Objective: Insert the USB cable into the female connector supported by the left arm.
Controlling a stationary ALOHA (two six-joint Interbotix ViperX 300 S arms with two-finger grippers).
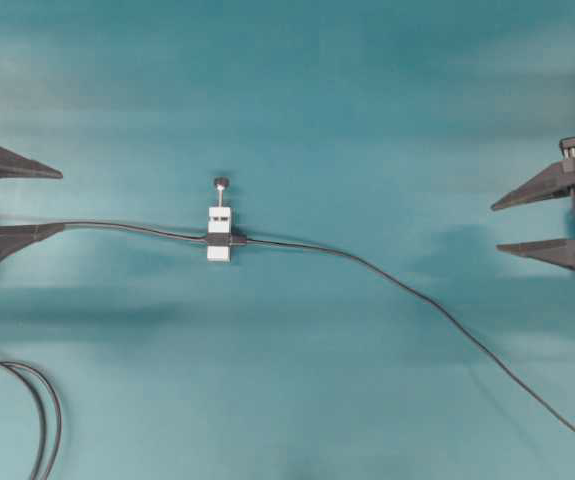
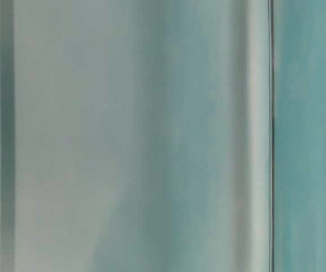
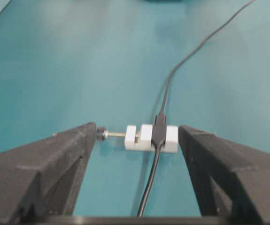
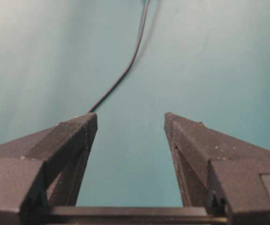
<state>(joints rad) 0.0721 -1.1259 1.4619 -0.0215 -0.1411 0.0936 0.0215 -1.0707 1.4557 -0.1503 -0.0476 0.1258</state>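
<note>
We can't spot any readable writing on the female connector [image 1: 219,235] — left gripper [image 1: 62,201] and right gripper [image 1: 494,226] both gape wide, holding nothing.

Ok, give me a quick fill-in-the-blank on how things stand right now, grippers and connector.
1. The left gripper has its jaws ____.
2. The female connector lies on the teal ____.
3. The right gripper holds ____.
4. In the overhead view, the pin's black knob points toward the ____ edge of the picture.

Missing words: open; table; nothing; top
</note>
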